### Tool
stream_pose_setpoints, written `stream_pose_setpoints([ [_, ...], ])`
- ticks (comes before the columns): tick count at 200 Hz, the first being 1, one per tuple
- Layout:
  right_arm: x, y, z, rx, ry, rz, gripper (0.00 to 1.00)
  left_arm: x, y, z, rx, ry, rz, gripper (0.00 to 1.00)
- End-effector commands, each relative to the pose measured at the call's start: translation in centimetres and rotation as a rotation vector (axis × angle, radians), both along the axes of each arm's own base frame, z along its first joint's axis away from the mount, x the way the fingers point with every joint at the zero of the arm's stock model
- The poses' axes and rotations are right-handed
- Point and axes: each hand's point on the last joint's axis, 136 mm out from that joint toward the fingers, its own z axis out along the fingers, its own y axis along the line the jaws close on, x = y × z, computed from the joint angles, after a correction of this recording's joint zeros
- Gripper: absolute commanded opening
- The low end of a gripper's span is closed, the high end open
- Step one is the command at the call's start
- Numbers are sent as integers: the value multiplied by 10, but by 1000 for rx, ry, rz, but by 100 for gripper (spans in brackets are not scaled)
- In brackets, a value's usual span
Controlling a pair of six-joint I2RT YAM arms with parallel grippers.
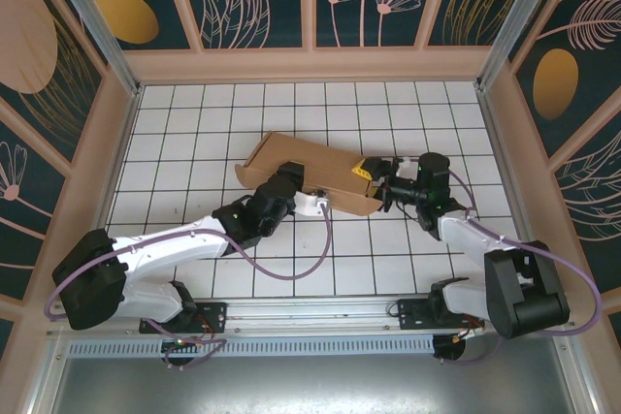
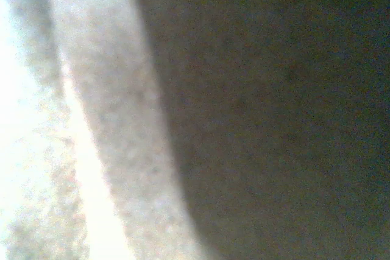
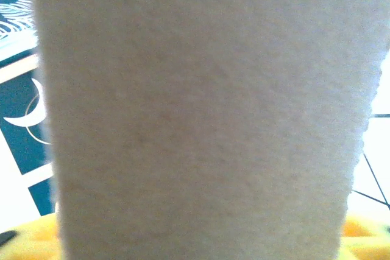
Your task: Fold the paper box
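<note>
The left tool (image 1: 294, 184) meets the paper box (image 1: 310, 164), half-raised mid-desk (image 1: 194, 123); the right tool (image 1: 369, 176) is at its right end. I cannot tell either grip. Best brace one wall, then crease along the scored line.

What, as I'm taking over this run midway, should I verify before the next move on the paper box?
1. The paper box lies on the table, between both arms: ok.
2. Box folded shut: not ok, it is not a closed box yet.
3. The right gripper is at the box's right end: ok.
4. The right fingers clamped on cardboard: cannot tell, cardboard sits too close to the wrist camera.
5. The left gripper is at the box's near edge: ok.
6. Left hold on the box: cannot tell, the left wrist picture is blurred.
</note>
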Motion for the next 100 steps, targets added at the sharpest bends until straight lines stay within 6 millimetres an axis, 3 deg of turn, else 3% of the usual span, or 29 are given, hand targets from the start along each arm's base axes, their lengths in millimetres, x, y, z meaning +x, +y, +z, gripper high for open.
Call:
stream_pose_setpoints([
  [1,-15,1,-3,-16,-12,48,76,7,0,43,-125,-28,50,28],
  [20,-14,-10,-10,-72,-12,22,99,6,1,44,-122,9,63,29],
  [47,-16,-35,-25,-235,7,-20,99,6,2,43,-117,104,110,30],
  [69,-20,-65,-43,-502,30,-63,99,1,1,45,-128,210,148,30],
  [100,-23,-136,-41,-949,15,-205,99,-15,-2,43,-184,406,189,31],
])
